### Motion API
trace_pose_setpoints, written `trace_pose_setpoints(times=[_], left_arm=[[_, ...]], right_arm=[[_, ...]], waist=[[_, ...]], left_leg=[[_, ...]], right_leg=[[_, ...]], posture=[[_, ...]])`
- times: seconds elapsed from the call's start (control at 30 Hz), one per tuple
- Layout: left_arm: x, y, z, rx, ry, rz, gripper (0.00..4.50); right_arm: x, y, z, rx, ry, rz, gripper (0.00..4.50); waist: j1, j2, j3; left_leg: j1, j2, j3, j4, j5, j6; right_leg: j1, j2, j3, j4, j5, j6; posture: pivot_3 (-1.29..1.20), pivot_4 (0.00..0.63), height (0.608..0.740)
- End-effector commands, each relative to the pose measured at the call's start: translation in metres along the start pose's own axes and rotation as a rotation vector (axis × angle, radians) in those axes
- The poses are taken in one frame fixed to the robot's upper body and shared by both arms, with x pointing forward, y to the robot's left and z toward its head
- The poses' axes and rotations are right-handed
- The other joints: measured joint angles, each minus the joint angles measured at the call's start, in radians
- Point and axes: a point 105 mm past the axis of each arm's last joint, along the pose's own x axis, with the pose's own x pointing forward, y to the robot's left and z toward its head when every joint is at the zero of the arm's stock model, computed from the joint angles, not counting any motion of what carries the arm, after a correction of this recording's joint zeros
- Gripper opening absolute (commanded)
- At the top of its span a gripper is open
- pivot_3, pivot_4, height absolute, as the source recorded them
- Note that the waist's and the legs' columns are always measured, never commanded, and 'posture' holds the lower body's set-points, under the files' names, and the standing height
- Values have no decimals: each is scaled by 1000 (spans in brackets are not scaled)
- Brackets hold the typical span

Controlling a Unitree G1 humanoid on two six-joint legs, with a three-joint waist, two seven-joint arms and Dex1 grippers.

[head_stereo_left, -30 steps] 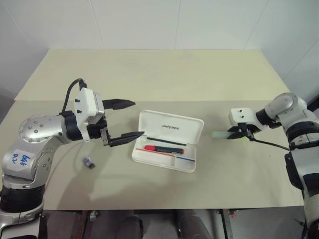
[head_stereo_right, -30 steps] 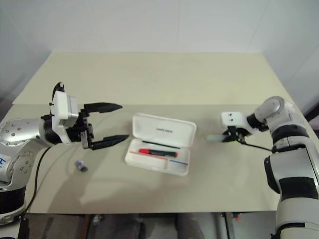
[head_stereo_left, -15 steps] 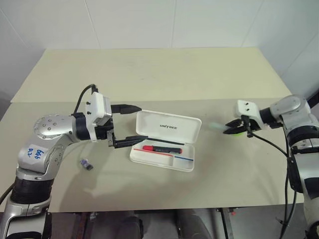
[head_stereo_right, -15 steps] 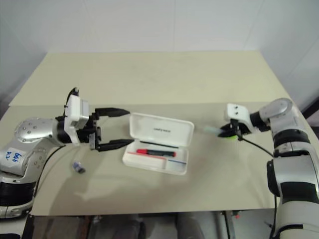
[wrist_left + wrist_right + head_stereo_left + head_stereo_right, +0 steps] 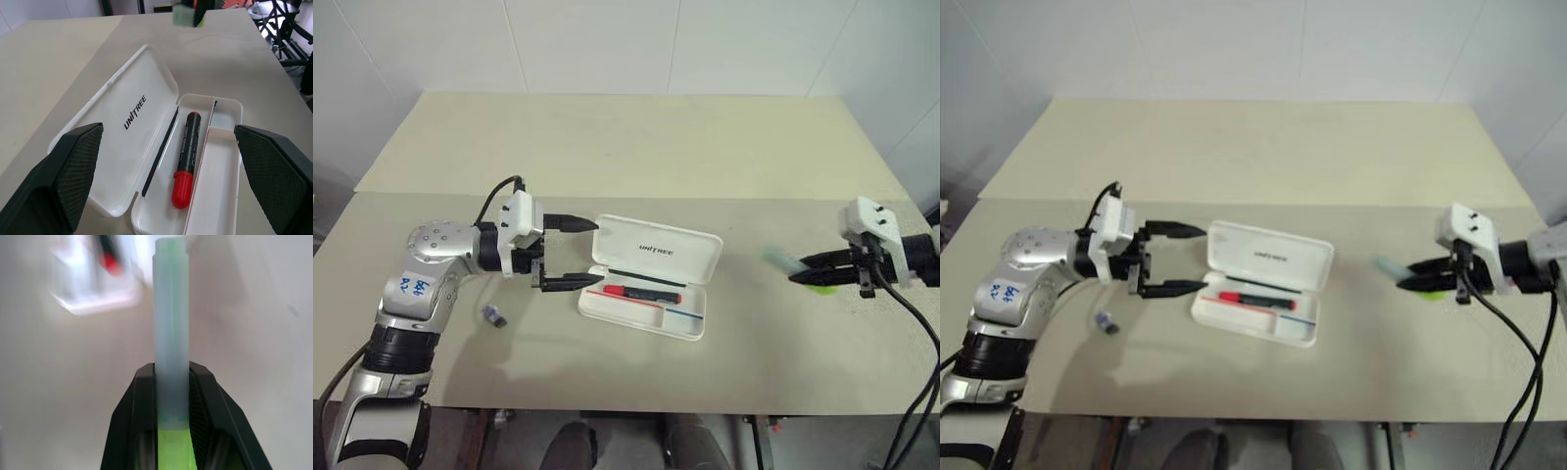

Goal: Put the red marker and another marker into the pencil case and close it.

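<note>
Your right gripper (image 5: 800,276) is clamped on the highlighter (image 5: 170,342), held at 3 o'clock from the case (image 5: 658,249). Your left gripper (image 5: 585,254) is spread wide at the case's 9 o'clock edge. The case lies open with the red marker (image 5: 185,158) inside.

Open counter between right claw and case

Left claw (image 5: 597,253) crowds the pencil case (image 5: 651,277) on its left side; its right approach lies bare.

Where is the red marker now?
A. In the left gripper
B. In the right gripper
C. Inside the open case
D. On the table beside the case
C: the red marker lies inside the open case, with no gripper holding it.
</note>
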Motion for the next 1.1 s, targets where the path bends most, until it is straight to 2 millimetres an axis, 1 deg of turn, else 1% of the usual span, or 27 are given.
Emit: trace_pose_setpoints(times=[0.03, 0.2, 0.33, 0.47, 0.57, 0.63, 0.7, 0.83, 1.03, 1.1], left_arm=[[0, 3, 6, 47, -6, -16, 4500], [-1, 4, 4, 46, -3, -28, 4500], [-4, 4, 3, 50, 6, -36, 4500], [-13, 3, 0, 58, 37, -32, 4500], [-18, 2, -2, 61, 53, -21, 4500], [-20, 2, -3, 60, 58, -15, 4500], [-20, 1, -3, 58, 57, -12, 4500], [-27, -4, -6, 35, 73, 8, 4500], [-31, -9, -7, 21, 93, 18, 4500], [-31, -10, -7, 18, 94, 21, 4500]], right_arm=[[-7, 16, 32, 8, -94, -46, 441], [8, 42, 54, 69, -196, -6, 441], [30, 58, 57, 65, -189, 42, 441], [60, 62, 57, 54, -175, 70, 441], [76, 65, 57, 38, -169, 97, 441], [83, 66, 57, 28, -163, 109, 441], [86, 66, 58, 19, -164, 119, 441], [109, 64, 61, -34, -141, 165, 441], [133, 61, 66, -70, -105, 224, 441], [137, 60, 67, -74, -99, 237, 441]], waist=[[4, 0, 0], [9, 0, 0], [9, 0, 0], [5, -1, 0], [7, -1, 0], [7, -1, 0], [8, -1, 0], [4, -1, 0], [6, -1, 1], [6, -1, 1]], left_leg=[[0, 0, 0, 0, 0, 1], [0, -1, -2, 0, 1, 1], [-1, -1, -2, 0, 1, 2], [-2, 0, -2, -1, 0, 2], [-3, 0, -2, -2, 0, 2], [-4, 0, -2, -2, 0, 2], [-4, 0, -3, -2, 0, 3], [-5, 0, -4, -1, 0, 3], [-6, 0, -4, -2, 0, 2], [-7, 0, -4, -1, 0, 3]], right_leg=[[0, 0, 0, 0, 0, 0], [1, -1, -1, 0, 1, 0], [1, -1, -1, -3, 1, 1], [1, -1, -1, -5, 1, 2], [-1, -2, -2, -6, 1, 2], [-1, -2, -2, -6, 1, 2], [-1, -2, -2, -7, 1, 2], [-1, -3, -3, -7, 1, 2], [-3, -2, -4, -7, 1, 1], [-3, -3, -4, -7, 1, 1]], posture=[[0, 150, 740], [0, 150, 740], [0, 150, 740], [0, 150, 740], [0, 150, 740], [0, 150, 740], [0, 150, 740], [0, 150, 740], [0, 150, 740], [0, 150, 740]])
